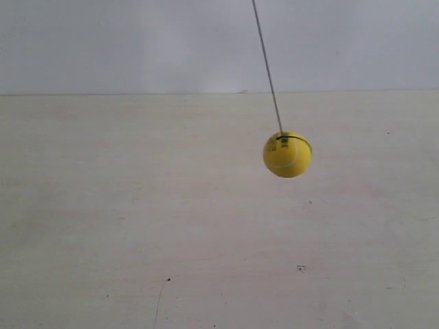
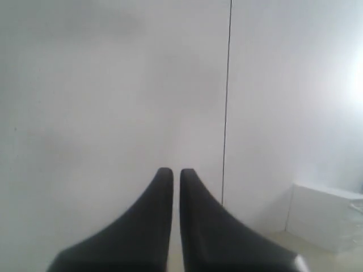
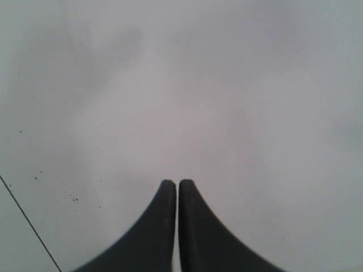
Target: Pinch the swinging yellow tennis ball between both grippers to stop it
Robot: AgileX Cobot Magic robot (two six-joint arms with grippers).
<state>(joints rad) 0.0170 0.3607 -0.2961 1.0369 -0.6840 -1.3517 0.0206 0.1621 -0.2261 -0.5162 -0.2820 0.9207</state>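
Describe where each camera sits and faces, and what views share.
Exterior: off the arms, looking down across the table; yellow tennis ball on its cord; no robot parts.
Left wrist: behind the shut left end effector, facing a white wall.
Right wrist: behind the shut right end effector, facing a speckled pale surface.
Shared: likely the cord, exterior and left wrist.

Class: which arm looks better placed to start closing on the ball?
Likely left: the cord hangs near the left gripper; the right gripper sees only a thin line at its view's edge.
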